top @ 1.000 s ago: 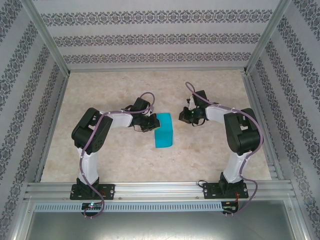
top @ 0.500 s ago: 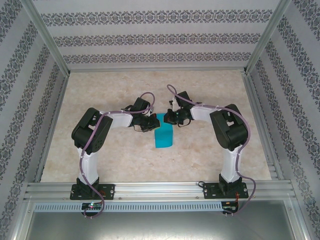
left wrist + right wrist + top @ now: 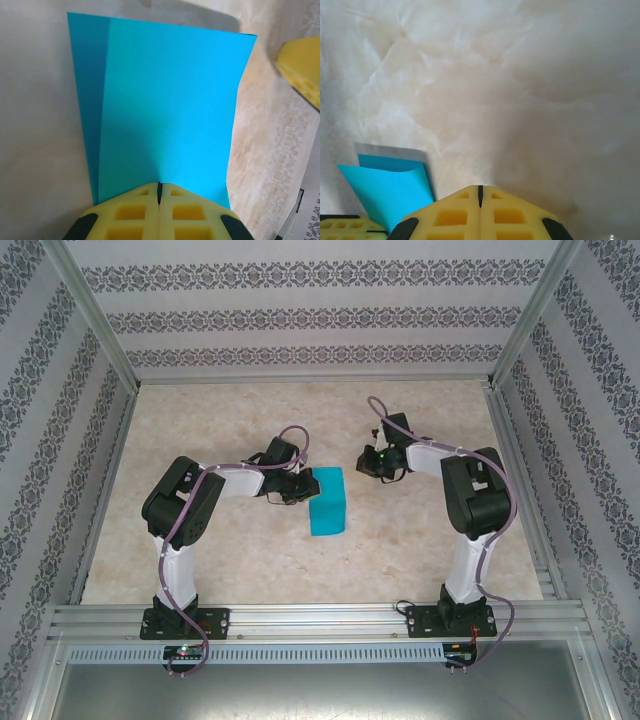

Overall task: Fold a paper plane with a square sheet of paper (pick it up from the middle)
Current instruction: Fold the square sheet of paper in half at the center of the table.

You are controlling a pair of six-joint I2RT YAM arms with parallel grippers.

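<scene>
The square sheet of paper (image 3: 327,502) is found near the middle of the marbled table (image 3: 420,550). It is doubled over, so that two teal layers are shown in the left wrist view, with a darker strip left uncovered along the 9 o'clock side. In the overhead view the left gripper (image 3: 297,490) is placed at the sheet's 9 o'clock edge. Its yellow fingers (image 3: 135,215) are pressed fully together and the paper's near edge is pinched at their tips, from where the sheet is spread away toward 12 o'clock in the wrist view.

The right gripper (image 3: 370,466) is held at about 2 o'clock from the sheet, near it but apart from it. Its jaws are closed completely and nothing is gripped between them, only bare table being seen beyond the tips in the right wrist view. In that view a curled corner of the sheet is seen at 8 o'clock of the closed tips, with a grey shadow cast on the table just behind it. In the left wrist view a yellow finger of the right gripper is caught at 2 o'clock, clear of the paper's edge
</scene>
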